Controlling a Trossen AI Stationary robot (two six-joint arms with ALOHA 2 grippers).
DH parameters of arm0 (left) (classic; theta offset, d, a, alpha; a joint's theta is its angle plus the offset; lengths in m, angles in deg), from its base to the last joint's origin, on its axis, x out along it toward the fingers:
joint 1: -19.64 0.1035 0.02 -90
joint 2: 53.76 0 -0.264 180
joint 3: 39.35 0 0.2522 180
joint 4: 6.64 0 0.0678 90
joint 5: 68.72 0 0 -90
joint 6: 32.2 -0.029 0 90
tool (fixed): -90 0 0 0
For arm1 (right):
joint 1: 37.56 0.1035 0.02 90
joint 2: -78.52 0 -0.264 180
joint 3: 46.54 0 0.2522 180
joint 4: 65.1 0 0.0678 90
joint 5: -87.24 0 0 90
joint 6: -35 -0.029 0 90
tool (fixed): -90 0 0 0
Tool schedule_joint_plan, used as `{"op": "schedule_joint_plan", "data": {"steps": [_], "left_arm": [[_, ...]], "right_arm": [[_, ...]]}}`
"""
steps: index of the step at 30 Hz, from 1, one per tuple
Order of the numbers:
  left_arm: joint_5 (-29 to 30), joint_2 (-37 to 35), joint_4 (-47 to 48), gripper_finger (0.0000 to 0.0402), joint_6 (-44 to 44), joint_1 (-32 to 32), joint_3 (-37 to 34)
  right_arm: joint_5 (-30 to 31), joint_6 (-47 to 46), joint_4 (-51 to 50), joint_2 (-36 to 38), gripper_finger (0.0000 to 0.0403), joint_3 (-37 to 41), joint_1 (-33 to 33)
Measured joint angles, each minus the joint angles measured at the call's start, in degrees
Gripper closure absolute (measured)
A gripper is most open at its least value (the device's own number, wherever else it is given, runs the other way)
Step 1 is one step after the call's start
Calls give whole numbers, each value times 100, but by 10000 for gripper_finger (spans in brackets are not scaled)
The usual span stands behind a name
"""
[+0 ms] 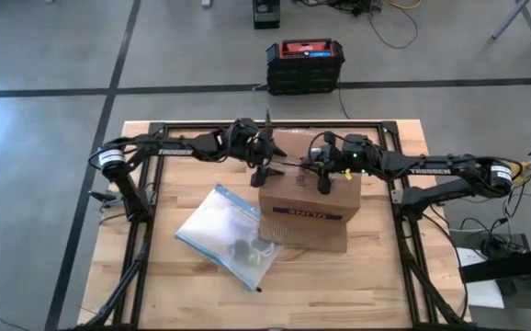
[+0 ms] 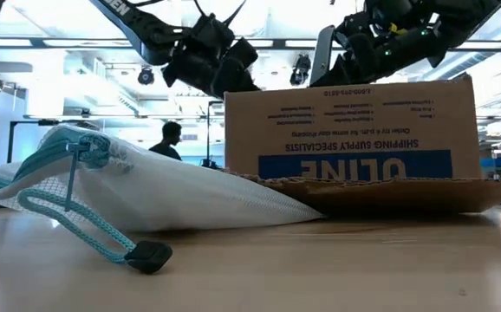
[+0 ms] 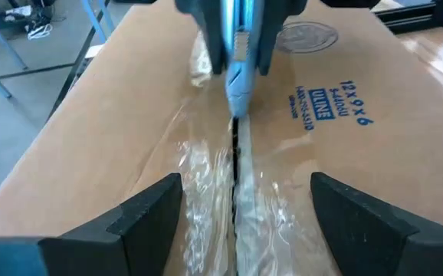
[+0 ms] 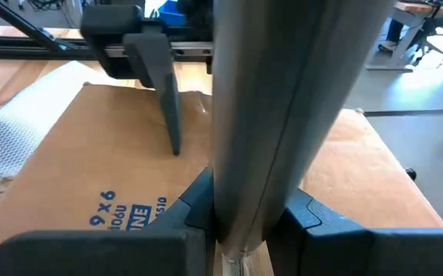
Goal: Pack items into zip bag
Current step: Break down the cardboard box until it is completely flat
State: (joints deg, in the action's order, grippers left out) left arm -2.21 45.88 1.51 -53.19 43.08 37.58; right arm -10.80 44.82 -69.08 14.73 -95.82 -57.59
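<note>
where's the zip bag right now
In the high view, the zip bag lies flat on the table's front left part, its right edge against the brown ULINE cardboard box. Dark items sit inside it near the box.

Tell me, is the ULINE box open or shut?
Open underneath, but shut on top: the box has its top flaps lying flat, meeting at a seam under clear tape. Whether the tape is cut, cannot tell.

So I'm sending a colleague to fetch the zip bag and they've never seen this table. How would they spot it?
Start at the wooden table, then find the brown ULINE cardboard box near its middle, under both arms. The zip bag lies flat against the box's side, below the left arm. Unlike the opaque brown box, it is pale and see-through, has a blue strip along one edge, and holds a few dark items.
</note>
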Motion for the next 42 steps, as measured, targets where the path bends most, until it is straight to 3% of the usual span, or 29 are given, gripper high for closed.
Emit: {"op": "schedule_joint_plan", "data": {"steps": [13, 19, 30, 42], "left_arm": [[63, 8, 88, 129, 231, 87, -157], [79, 1, 265, 129, 251, 214, -159], [92, 1, 285, 129, 309, 250, -157], [292, 1, 270, 129, 421, 258, -157]], "right_arm": [[166, -480, -1191, 788, 348, 69, -42], [496, -737, -1806, 1610, 348, 282, -23], [546, -1247, -2645, 3290, 348, 697, 6], [693, -1378, -3263, 4221, 348, 685, 4]]}}
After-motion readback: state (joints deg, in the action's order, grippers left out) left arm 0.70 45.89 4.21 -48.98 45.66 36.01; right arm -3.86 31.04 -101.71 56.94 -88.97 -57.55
